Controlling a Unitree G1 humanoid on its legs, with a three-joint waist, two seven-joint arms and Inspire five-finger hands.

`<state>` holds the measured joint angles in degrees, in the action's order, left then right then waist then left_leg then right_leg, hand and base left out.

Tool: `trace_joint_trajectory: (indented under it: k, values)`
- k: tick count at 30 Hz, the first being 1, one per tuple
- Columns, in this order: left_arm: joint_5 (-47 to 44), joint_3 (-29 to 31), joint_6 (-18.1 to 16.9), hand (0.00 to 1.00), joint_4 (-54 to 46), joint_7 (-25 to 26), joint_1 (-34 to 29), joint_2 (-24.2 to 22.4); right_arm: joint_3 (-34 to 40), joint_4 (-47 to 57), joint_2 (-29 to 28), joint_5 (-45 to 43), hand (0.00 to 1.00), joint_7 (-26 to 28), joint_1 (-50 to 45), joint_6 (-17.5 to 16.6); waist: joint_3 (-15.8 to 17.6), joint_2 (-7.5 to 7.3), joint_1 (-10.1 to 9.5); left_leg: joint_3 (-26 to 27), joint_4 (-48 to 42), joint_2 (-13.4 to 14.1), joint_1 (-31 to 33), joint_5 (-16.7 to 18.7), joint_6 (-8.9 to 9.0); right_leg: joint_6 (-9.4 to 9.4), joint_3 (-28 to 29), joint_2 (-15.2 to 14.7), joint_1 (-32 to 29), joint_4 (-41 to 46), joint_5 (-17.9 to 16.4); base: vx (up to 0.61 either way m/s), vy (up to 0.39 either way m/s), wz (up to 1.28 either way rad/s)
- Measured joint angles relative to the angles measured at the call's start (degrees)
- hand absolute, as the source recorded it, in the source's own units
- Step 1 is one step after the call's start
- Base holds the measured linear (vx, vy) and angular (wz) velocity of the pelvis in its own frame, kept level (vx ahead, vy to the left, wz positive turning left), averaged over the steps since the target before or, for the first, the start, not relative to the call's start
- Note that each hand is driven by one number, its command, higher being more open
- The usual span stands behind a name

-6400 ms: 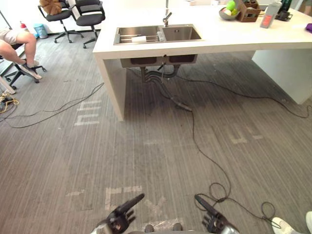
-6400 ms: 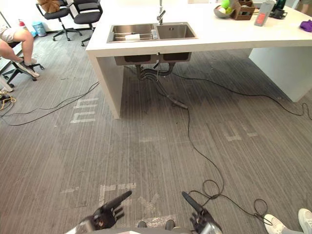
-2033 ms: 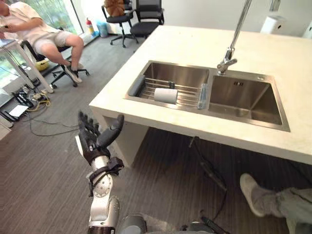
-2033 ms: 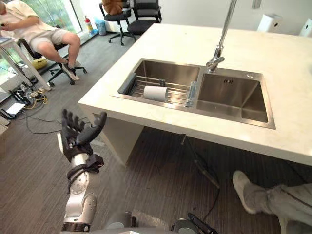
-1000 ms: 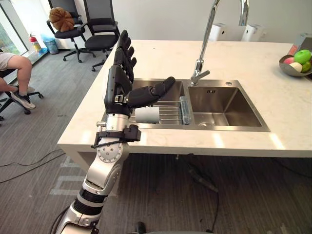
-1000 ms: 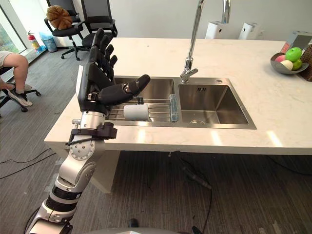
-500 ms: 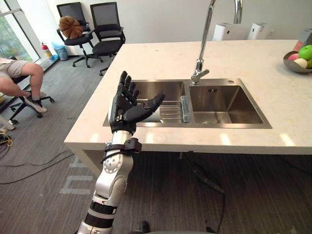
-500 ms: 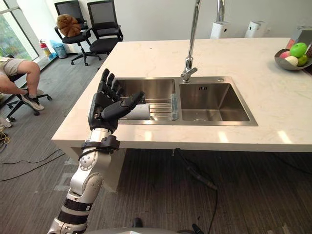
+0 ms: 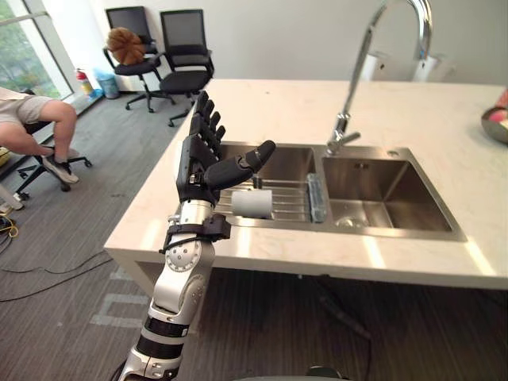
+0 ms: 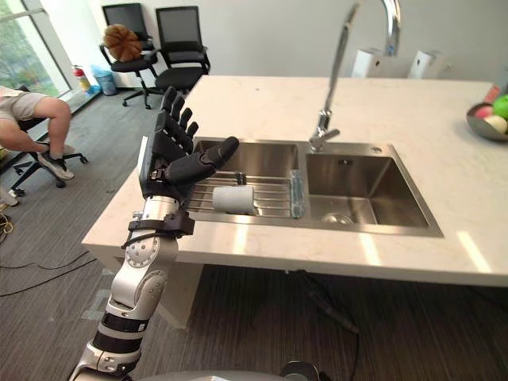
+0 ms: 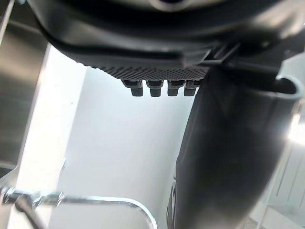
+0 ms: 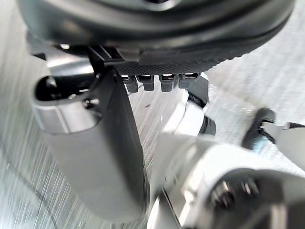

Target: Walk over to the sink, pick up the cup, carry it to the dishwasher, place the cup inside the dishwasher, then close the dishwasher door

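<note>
— How were the fingers found?

— The fingers [image 9: 206,123] of the left hand [image 9: 193,163] were seen straight and spread apart, with the thumb held out toward the basin. Nothing was gripped. The hand was raised above the near edge of the counter [image 9: 278,103], just beside the sink [image 9: 397,198] and apart from everything in it. The right hand [image 12: 157,28] was seen hanging low with floor beyond it; it was open.

— And where was the cup found?

— The cup [image 9: 252,203], a white one, was seen lying on its side on the wire rack [image 9: 292,198] set across the sink's left basin, near the raised hand but not touched by it. The tap [image 9: 359,87] was seen standing behind the divider between the two basins.

— How much of the job could be counted as done?

— Only the walk to the sink was judged nearly finished, since the basin was within arm's reach. The pickup was judged just begun. Everything after it was left to do: the cup was to be grasped, carried to the dishwasher and set inside, and the door was to be closed.
</note>
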<state>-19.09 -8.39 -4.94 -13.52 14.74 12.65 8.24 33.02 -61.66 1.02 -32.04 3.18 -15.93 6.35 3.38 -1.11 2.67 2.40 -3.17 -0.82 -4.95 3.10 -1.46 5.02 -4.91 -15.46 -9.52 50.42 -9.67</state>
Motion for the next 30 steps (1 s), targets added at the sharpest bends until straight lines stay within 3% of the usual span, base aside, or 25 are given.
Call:
trace_joint_trajectory:
  k: [2, 4, 5, 6, 7, 10, 14, 19, 22, 24, 25, 27, 28, 30]
  values:
    - [0.2, 1.5, -0.4, 1.00, 0.0, 1.0, 0.2, 0.5, -1.7, 0.4, -0.5, -0.4, 1.00, -0.9, 0.8, 1.0, 0.1, 0.06, -0.01, -0.2, -0.8, 1.5, -0.2, 1.2, 0.48, 0.52, -0.2, 1.9, -2.0, -4.6, -3.4, 0.20, -0.056, 0.12]
    - [0.5, 2.7, -0.4, 1.00, 0.1, 3.0, 0.3, 1.9, -3.3, 2.3, -1.5, -0.4, 1.00, -2.6, 0.6, 1.4, 0.2, 0.18, -0.01, -0.1, -3.0, 3.5, -1.0, 3.1, 2.06, 0.96, 0.0, 3.5, -3.6, -12.8, -3.1, 0.19, -0.097, 0.05]
    - [0.5, 3.1, -0.4, 1.00, 0.1, 3.4, 0.4, 2.3, -4.6, 3.2, -1.5, -0.3, 1.00, -3.4, 0.3, 1.6, 0.0, -0.08, 0.03, 0.0, -4.1, 3.8, -1.0, 4.2, 2.76, 1.32, -0.1, 4.1, -3.5, -17.4, -1.5, 0.16, -0.127, 0.09]
    - [0.5, 3.4, -0.4, 1.00, 0.0, 3.7, 0.9, 2.5, -5.8, 3.9, -1.5, -0.2, 1.00, -4.0, -0.2, 2.1, -0.7, -1.42, -0.01, -0.2, -5.1, 3.4, -1.1, 5.7, 3.58, 0.75, -0.1, 3.9, -3.5, -23.2, 6.0, 0.28, -0.246, 0.09]
    - [0.6, 3.5, -0.4, 1.00, -0.1, 3.9, 1.4, 2.2, -6.2, 3.8, -1.8, -0.2, 1.00, -4.3, -0.2, 2.8, -0.8, -2.29, -0.37, -0.3, -5.8, 3.5, -1.9, 6.9, 4.61, 0.85, -1.4, 3.7, -2.0, -25.2, 6.1, 0.26, -0.258, 0.06]
    - [0.6, 2.1, 0.1, 1.00, -0.5, 3.7, 1.7, -0.5, -4.0, 3.8, -1.6, -0.3, 1.00, -4.5, 0.0, 3.5, -0.1, 0.96, -0.32, -0.1, -6.8, 7.4, -1.6, 8.5, 6.55, 0.01, -3.2, 7.5, 1.4, -30.8, 4.9, 0.25, -0.282, -0.02]
    - [1.1, -2.2, 2.1, 1.00, -0.5, 1.8, 1.8, -1.6, -1.7, 2.2, -1.8, -0.6, 1.00, -3.7, -0.5, 4.4, -0.2, 1.25, -0.13, 1.6, -5.6, 8.9, -2.7, 8.5, 6.95, -1.02, -3.4, 9.3, 2.4, -32.1, 4.3, 0.07, -0.092, -0.07]
    - [2.3, -3.1, 3.8, 1.00, -0.4, 1.6, 1.7, -1.8, -0.9, 1.4, -1.2, -0.2, 1.00, -2.1, -0.6, 4.3, 0.2, 1.87, -0.26, 1.8, -5.6, 9.3, -2.0, 9.3, 7.44, -0.72, -3.6, 9.7, 2.1, -32.4, 4.0, 0.01, -0.020, -0.01]
    - [3.5, -2.2, 3.9, 1.00, -0.3, 1.5, 0.0, -1.4, -5.4, 2.5, 0.2, -0.4, 1.00, -1.8, -0.8, 4.2, 0.7, 2.38, -0.31, 2.2, -14.4, 11.1, 1.3, 11.7, 9.58, -1.62, -4.1, 10.7, 2.5, -31.6, 1.8, 0.04, -0.030, 0.06]
    - [3.3, -1.0, 4.0, 1.00, -0.3, 1.3, -2.3, -1.3, -6.6, 2.5, 1.3, -0.4, 1.00, -1.9, -0.2, 4.2, 1.4, 2.32, -0.41, 2.6, -28.2, 12.0, 8.0, 10.1, 9.62, -2.52, -4.7, 10.2, 4.7, -33.0, 2.4, 0.05, -0.072, 0.18]
    - [3.3, -0.5, 3.9, 1.00, -0.3, 1.0, -4.1, -0.9, -8.0, 2.7, 2.1, -0.5, 1.00, -1.7, 0.3, 4.3, 2.1, 2.09, -0.90, 2.9, -29.4, 11.8, 8.4, 10.4, 9.01, -2.53, -4.4, 9.2, 6.4, -34.0, 2.6, 0.06, -0.076, 0.06]
    - [3.3, -0.6, 3.9, 1.00, -0.3, -0.6, -5.0, -0.1, -8.8, 2.6, 3.5, -0.5, 1.00, -1.4, 0.6, 4.4, 1.6, 2.88, -1.74, 2.8, -21.3, 11.5, 8.3, 10.2, 8.67, -2.28, -4.6, 8.3, 7.2, -34.6, 2.7, 0.07, -0.019, 0.02]
    - [3.3, -0.7, 3.8, 1.00, -0.5, -1.6, -4.9, -0.2, -8.8, 2.5, 4.5, -0.5, 1.00, -0.9, 1.7, 4.7, 1.1, 4.28, -1.93, 2.7, -13.2, 11.5, 8.4, 1.2, 8.34, -1.72, -4.8, 8.5, 7.1, -35.0, 2.7, 0.08, 0.034, 0.04]
    - [3.3, -1.0, 3.7, 1.00, -0.6, -2.8, -5.1, -0.2, -9.7, 2.7, 4.8, -1.5, 1.00, -0.7, 3.3, 4.8, 0.4, 5.24, -1.82, 3.0, -6.9, 10.6, 6.1, -1.0, 8.75, -0.82, -5.2, 7.8, 7.4, -35.9, 2.9, 0.08, 0.101, 0.19]
